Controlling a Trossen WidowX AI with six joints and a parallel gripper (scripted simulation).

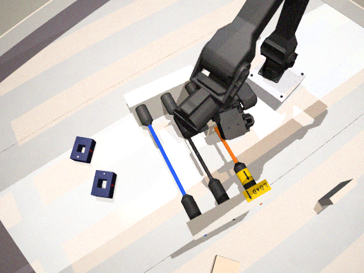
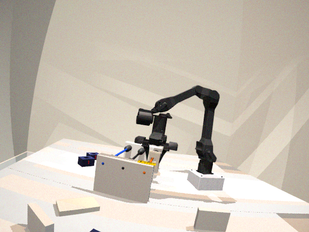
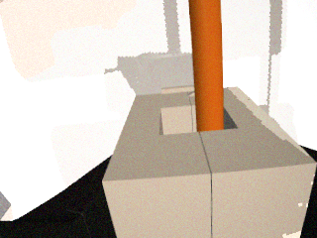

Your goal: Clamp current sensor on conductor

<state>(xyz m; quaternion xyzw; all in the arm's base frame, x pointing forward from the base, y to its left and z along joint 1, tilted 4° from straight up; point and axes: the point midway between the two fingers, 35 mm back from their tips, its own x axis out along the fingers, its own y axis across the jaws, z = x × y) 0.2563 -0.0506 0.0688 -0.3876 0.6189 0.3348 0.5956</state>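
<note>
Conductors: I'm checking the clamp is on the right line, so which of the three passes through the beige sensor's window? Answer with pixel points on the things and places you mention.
The orange conductor (image 1: 227, 147) (image 3: 207, 64), ending at the yellow LOAD marker (image 1: 256, 190); the blue (image 1: 166, 160) and black (image 1: 199, 158) ones run outside it.

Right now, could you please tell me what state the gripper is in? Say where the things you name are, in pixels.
Gripper (image 2: 155, 159): closed on the beige split-core current sensor (image 2: 157, 167) (image 3: 158, 205), which surrounds the orange conductor (image 1: 227, 145) (image 3: 207, 64).

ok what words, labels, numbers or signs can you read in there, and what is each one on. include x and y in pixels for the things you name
"LOAD": yellow rectangular tag (image 1: 256, 190) beside the orange conductor's black end; edge-on and unreadable in the exterior view.
Arrow sign: black, on that same tag.
Arrow sign: black, on the yellow band (image 1: 244, 175) round that black end.
Red marks on two dark blue blocks (image 1: 83, 149) (image 1: 103, 183): too small to read.
</note>
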